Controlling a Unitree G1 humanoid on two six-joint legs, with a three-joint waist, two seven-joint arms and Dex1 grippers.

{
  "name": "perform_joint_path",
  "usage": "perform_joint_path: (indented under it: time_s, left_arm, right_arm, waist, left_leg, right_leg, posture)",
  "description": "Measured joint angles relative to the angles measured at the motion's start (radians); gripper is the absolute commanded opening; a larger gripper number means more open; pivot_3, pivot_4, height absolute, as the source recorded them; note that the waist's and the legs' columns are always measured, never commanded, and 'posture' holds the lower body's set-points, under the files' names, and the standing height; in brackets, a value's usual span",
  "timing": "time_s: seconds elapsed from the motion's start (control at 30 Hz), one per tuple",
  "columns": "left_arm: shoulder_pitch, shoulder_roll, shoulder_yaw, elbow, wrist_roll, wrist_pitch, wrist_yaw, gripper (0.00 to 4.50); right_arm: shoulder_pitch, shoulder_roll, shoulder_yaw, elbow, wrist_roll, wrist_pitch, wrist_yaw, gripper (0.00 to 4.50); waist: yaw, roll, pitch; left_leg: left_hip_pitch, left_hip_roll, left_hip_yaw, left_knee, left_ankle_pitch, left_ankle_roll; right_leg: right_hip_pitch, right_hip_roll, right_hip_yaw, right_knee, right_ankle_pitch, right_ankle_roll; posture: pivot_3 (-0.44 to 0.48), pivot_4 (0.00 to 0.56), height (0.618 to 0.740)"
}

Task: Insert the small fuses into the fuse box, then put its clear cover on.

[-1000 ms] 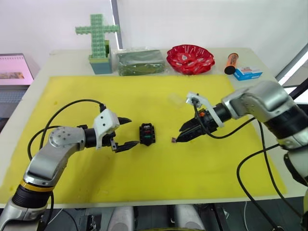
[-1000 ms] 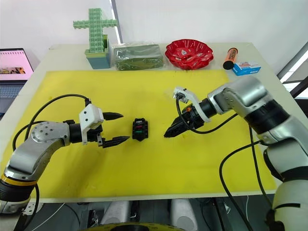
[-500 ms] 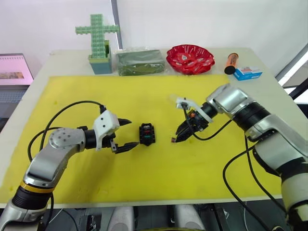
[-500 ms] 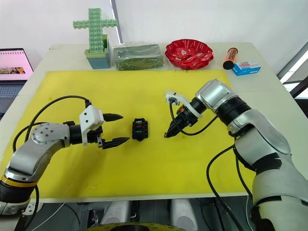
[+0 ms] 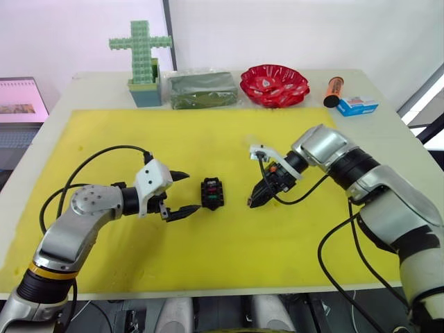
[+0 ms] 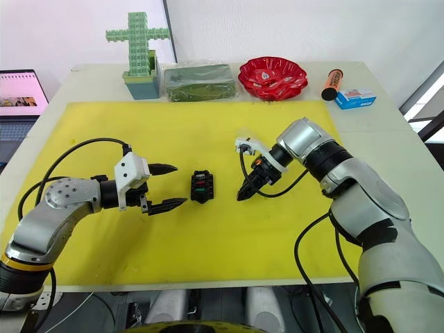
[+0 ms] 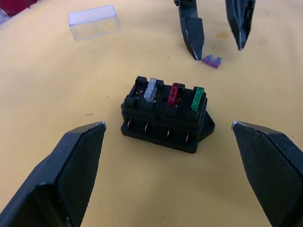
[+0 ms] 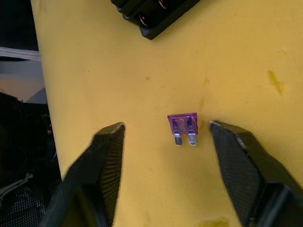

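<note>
A pale table (image 5: 104,90) has a big yellow mat (image 5: 229,139) on it. White wall (image 5: 291,28) at 12 o'clock. A laptop (image 5: 21,104) at 9 o'clock.

black fuse box (image 7: 165,119) upright on yellow mat, grey, red, green fuses seated in top slots, purple fuse (image 8: 183,126) lying flat nearby, clear cover (image 7: 93,21) farther off, apart

Bright, even overhead light, soft shadows (nearest wrist-view fingers (image 7: 78,165) blurred).
</note>
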Motion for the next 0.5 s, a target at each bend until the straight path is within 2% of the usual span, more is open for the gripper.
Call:
perform_joint_path:
  time_s: [0.3, 0.4, 0.43, 0.5]
  left_arm:
    - [0.005, 0.000, 0.000, -0.004, 0.000, 0.002, 0.010, 4.50]
    - [0.006, 0.000, 0.000, -0.005, 0.000, 0.002, 0.011, 4.50]
    - [0.007, 0.000, 0.000, -0.007, 0.000, 0.002, 0.011, 4.50]
    - [0.008, 0.000, 0.000, -0.009, 0.000, 0.002, 0.012, 4.50]
  right_arm:
    - [-0.018, 0.027, 0.014, 0.053, 0.000, 0.005, 0.002, 2.66]
    - [-0.025, 0.030, 0.023, 0.069, 0.000, -0.005, 0.003, 2.15]
    - [-0.027, 0.031, 0.024, 0.075, -0.002, -0.007, 0.003, 1.85]
    - [-0.028, 0.033, 0.030, 0.085, -0.007, -0.013, 0.003, 1.85]
  waist:
    - [0.001, 0.000, 0.000]
    - [0.000, 0.000, 0.000]
    - [0.000, 0.000, 0.000]
    - [0.000, 0.000, 0.000]
  left_leg:
    - [0.000, 0.000, 0.000, 0.000, 0.000, 0.000]
    - [0.000, 0.000, 0.000, 0.000, 0.000, 0.000]
    - [0.000, 0.000, 0.000, 0.000, 0.000, 0.000]
    - [0.000, 0.000, 0.000, 0.000, 0.000, 0.000]
  right_leg:
    - [0.000, 0.000, 0.000, 0.000, 0.000, 0.000]
    - [0.000, 0.000, 0.000, 0.000, 0.000, 0.000]
    - [0.000, 0.000, 0.000, 0.000, 0.000, 0.000]
    - [0.000, 0.000, 0.000, 0.000, 0.000, 0.000]
  posture:
    - [0.000, 0.150, 0.740]
    - [0.000, 0.150, 0.740]
    - [0.000, 0.150, 0.740]
    - [0.000, 0.150, 0.740]
